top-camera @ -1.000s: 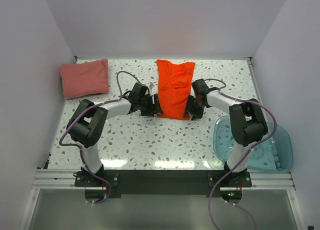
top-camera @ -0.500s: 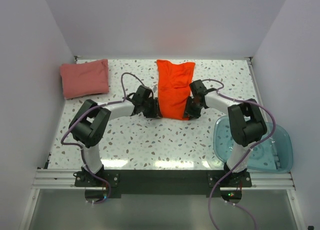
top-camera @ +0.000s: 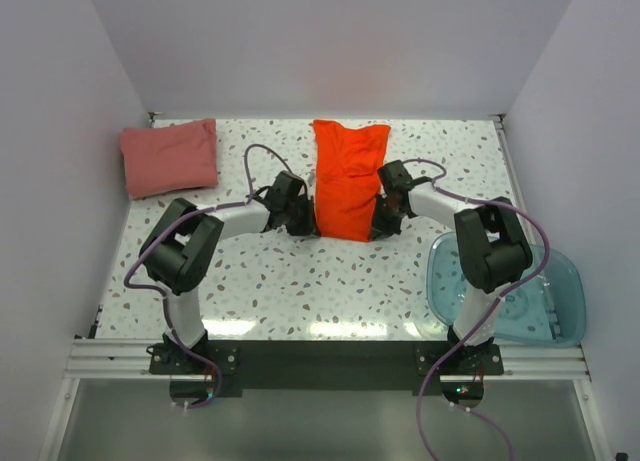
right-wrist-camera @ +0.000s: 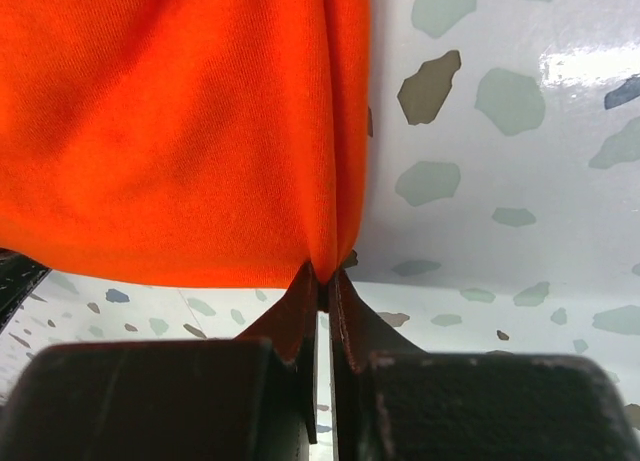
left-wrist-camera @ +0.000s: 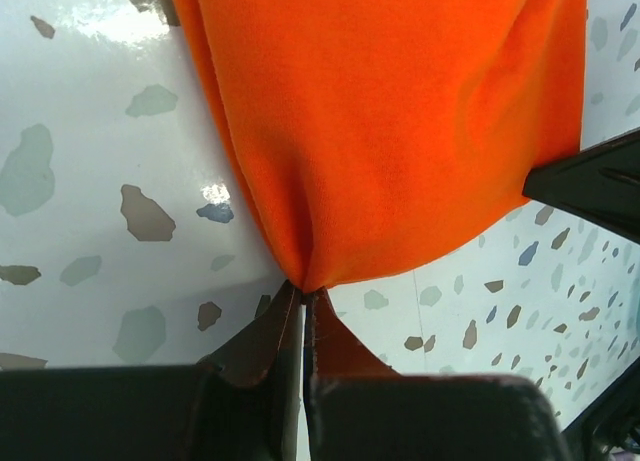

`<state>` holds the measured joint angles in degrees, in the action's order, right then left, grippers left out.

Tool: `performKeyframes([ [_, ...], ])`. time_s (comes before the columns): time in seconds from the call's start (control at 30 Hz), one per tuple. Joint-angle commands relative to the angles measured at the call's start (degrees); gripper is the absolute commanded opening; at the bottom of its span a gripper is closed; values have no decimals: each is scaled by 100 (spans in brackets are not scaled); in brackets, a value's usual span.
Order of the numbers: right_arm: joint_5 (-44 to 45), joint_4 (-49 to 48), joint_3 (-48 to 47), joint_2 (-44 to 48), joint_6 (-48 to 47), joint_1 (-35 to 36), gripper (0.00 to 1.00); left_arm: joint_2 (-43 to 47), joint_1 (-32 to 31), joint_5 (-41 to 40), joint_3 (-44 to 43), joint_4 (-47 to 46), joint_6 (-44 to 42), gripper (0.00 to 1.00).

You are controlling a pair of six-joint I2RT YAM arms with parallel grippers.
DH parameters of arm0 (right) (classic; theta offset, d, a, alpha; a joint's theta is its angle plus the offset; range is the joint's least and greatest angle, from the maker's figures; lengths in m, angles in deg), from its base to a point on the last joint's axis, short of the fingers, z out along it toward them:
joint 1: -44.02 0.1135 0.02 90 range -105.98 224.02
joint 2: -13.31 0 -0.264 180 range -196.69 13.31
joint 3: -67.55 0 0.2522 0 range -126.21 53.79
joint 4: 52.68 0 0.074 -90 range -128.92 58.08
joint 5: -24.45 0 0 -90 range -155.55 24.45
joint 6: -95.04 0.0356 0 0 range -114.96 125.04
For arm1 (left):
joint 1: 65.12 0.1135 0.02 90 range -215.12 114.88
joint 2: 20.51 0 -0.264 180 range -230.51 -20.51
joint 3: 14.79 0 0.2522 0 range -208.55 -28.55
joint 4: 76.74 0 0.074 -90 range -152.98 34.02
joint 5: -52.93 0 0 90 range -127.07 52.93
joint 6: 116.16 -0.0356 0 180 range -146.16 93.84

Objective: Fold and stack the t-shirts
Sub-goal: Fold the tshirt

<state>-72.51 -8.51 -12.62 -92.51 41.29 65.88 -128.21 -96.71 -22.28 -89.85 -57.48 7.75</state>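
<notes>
Your left gripper (left-wrist-camera: 303,293) and right gripper (right-wrist-camera: 322,277) are pinched closed on the near corners of the orange t-shirt (top-camera: 350,181), lying mid-far on the tabletop (top-camera: 290,281). From above, the arms (top-camera: 235,216) hide those corners. The folded pink t-shirt (top-camera: 170,157) lies far left.

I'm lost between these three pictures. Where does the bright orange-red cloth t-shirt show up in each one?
Top external: the bright orange-red cloth t-shirt lies flat in the upper centre of the picture.
Left wrist: it fills the upper middle and right, its near corner pinched by the left end effector.
Right wrist: it fills the upper left, its corner pinched by the right end effector.
Shared landmark: the white speckled tabletop under the shirt.
</notes>
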Motion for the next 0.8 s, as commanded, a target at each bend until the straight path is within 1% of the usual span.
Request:
performKeyframes([
  [0.0,160,324,-65,-88,-214,81,0,-58,-22,103,-102,-119,-420,0],
  [0.17,186,544,49,140,-408,195,0,196,-40,305,65,-128,-727,0],
  [0.33,230,852,225,474,-522,379,0,810,-180,429,538,-172,-991,0],
  [0.37,230,852,269,553,-522,380,0,812,-207,429,618,-189,-992,0],
  [0.47,204,983,471,825,-488,528,0,1180,-277,472,970,-251,-878,0],
  [0.63,125,1186,778,1309,-382,705,0,1787,-426,481,1470,-84,-860,0],
  [0.77,55,1449,911,1643,-285,1029,0,2252,-593,551,1831,4,-729,0],
])
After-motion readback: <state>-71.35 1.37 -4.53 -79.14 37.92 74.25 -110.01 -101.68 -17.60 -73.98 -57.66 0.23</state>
